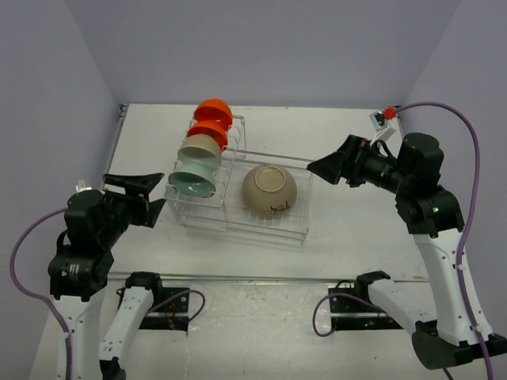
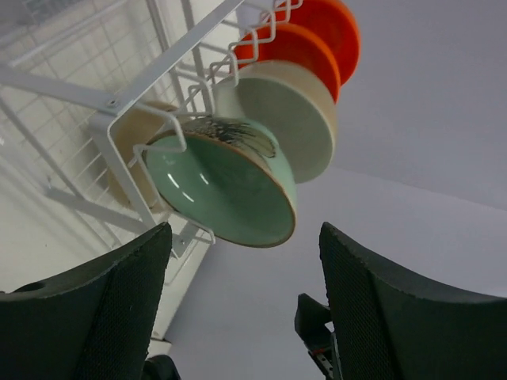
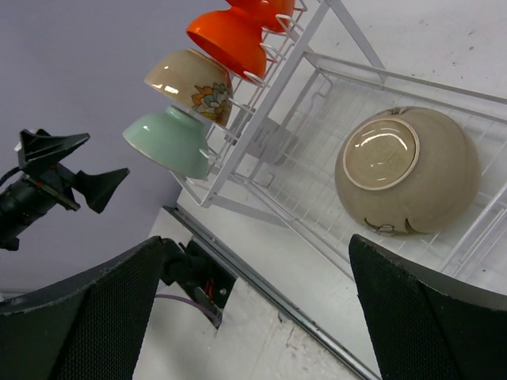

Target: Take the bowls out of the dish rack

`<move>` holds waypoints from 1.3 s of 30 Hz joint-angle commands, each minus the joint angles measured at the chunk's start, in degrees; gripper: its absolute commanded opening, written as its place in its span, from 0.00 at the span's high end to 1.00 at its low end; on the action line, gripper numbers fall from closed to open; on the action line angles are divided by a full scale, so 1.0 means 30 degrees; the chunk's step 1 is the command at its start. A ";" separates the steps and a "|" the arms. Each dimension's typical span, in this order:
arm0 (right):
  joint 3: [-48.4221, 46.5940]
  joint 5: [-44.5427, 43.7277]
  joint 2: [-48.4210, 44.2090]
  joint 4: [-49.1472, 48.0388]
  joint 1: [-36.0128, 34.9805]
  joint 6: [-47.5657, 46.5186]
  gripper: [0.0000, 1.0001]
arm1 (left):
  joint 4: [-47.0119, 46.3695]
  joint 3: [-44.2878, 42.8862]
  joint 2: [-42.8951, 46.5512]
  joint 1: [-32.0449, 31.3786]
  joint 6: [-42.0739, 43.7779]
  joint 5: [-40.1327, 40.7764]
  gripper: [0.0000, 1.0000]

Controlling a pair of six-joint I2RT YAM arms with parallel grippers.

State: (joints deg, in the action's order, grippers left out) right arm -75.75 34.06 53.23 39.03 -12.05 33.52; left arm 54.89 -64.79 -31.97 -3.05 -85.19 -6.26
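Between both arms on the table (image 1: 356, 229), the dish rack (image 1: 265, 231) held every bowl: mint bowl (image 1: 192, 180) nearest on the left, tan bowl (image 1: 269, 190) upside down on the right. Left fingers (image 1: 133, 183) and right fingers (image 1: 329, 165) stood wide apart, empty. A crooked pull could've snagged wire, dragging the rack.

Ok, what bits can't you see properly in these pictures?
- Farthest orange bowl: right wrist view, cut off by the top edge.
- Tan bowl: upside down, so its inside is hidden in every view.
- Small red thing: top view, too small to name.
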 commanded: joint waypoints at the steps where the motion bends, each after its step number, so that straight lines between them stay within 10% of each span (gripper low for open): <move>1: -0.0240 0.0248 -0.0107 -0.0587 -0.0113 0.0312 0.01 | 0.0951 0.0883 -0.0009 -0.0009 -0.4006 -0.2307 0.25; 13: -0.0211 -0.0075 -0.0049 -0.0646 -0.0171 -0.0097 0.01 | -0.3940 0.2965 -0.1795 -0.0038 -0.4652 -0.3332 0.35; 29: 0.0053 -0.0779 -0.0078 -0.0616 -0.0171 -0.0187 0.01 | 0.1119 0.0861 -0.0302 -0.0009 -0.4126 -0.3335 0.31; 39: 0.0053 -0.0690 -0.0107 -0.0441 -0.0171 -0.0244 0.01 | -0.2857 0.3581 0.1107 -0.0009 -0.5442 -0.3801 0.34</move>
State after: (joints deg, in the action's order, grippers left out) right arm -75.40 32.49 53.23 38.50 -12.36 33.41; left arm 51.22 -54.43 -27.24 -3.07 -100.33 -16.14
